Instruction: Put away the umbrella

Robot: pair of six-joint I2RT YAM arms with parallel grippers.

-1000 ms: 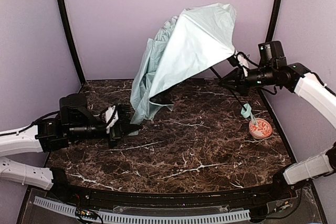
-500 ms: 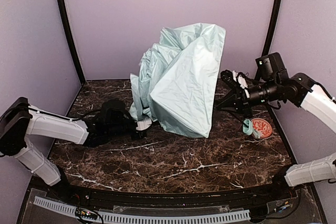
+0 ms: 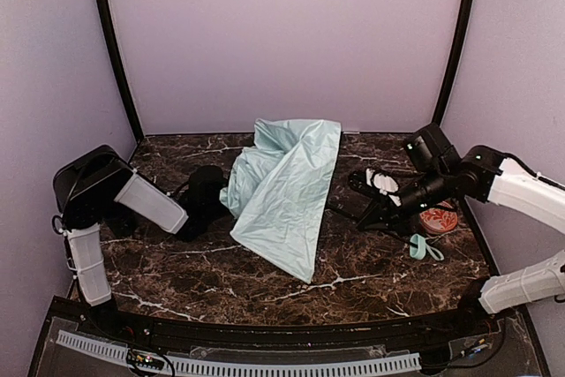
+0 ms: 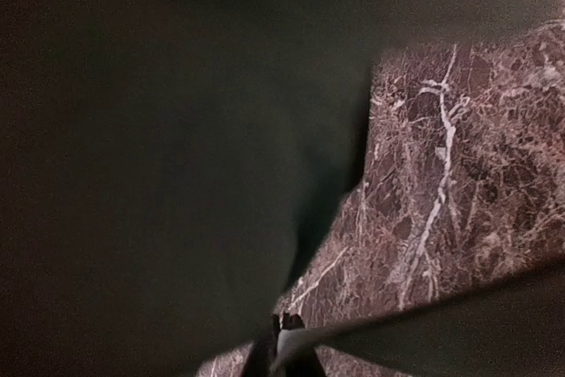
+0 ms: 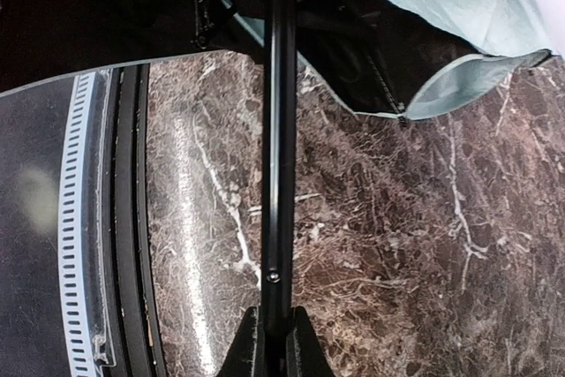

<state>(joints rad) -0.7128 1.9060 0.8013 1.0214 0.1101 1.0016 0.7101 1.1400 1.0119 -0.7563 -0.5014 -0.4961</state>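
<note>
The umbrella (image 3: 287, 184) is held partly collapsed over the middle of the marble table, with its pale mint fabric crumpled on top. My right gripper (image 3: 360, 207) is low at its right side, shut on the thin black shaft (image 5: 281, 130), which runs up between the fingers (image 5: 253, 346). The mint strap (image 3: 424, 249) lies on the table beside that arm. My left gripper (image 3: 219, 207) is at the canopy's left edge. In the left wrist view its jaws (image 4: 284, 346) pinch a fold of the fabric, and black lining (image 4: 159, 147) fills most of that view.
A small round dish with a red pattern (image 3: 438, 218) sits near the right edge, close to my right arm. Purple walls close in the back and sides. The ribbed white rail (image 5: 84, 218) marks the table's front edge.
The canopy has dropped from standing high at the back to being held lower over the table. My right gripper came down and forward with the shaft. My left arm folded back.
</note>
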